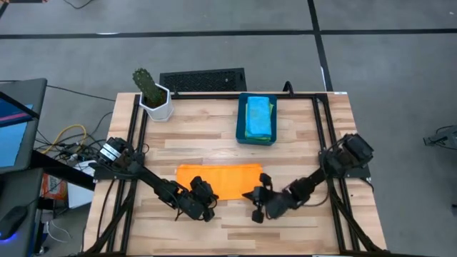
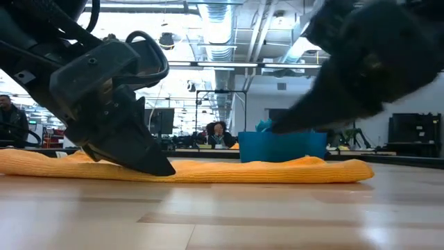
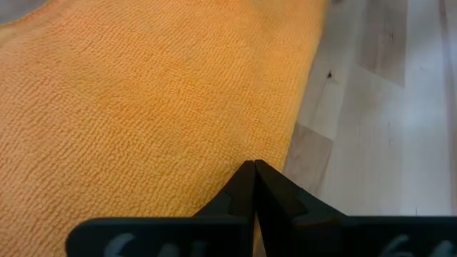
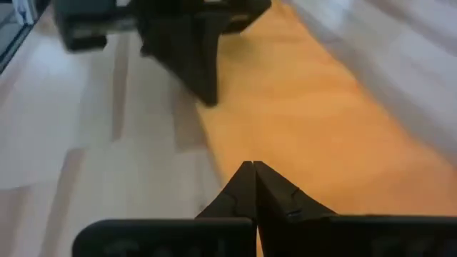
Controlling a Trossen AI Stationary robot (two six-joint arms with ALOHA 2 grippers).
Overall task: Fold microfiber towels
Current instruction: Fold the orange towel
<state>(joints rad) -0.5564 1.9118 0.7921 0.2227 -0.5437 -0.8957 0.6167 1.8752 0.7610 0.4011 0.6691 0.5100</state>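
Pinching along the near edge of the orange towel (image 1: 218, 179), that is where I am: it lies flat and already doubled into a long strip in the middle of the table (image 1: 300, 143), well short of the blue bin (image 1: 240, 132) that holds folded towels (green and light blue, by the look of it). My left gripper (image 1: 205, 194) sits at the strip's near edge, fingers pressed together at the hem, though I cannot tell if cloth is caught. My right gripper (image 1: 258, 197), equally shut, is moving above the near edge, between the middle and the right corner. Next fold, I judge, needs both ends lifted evenly and carried across.
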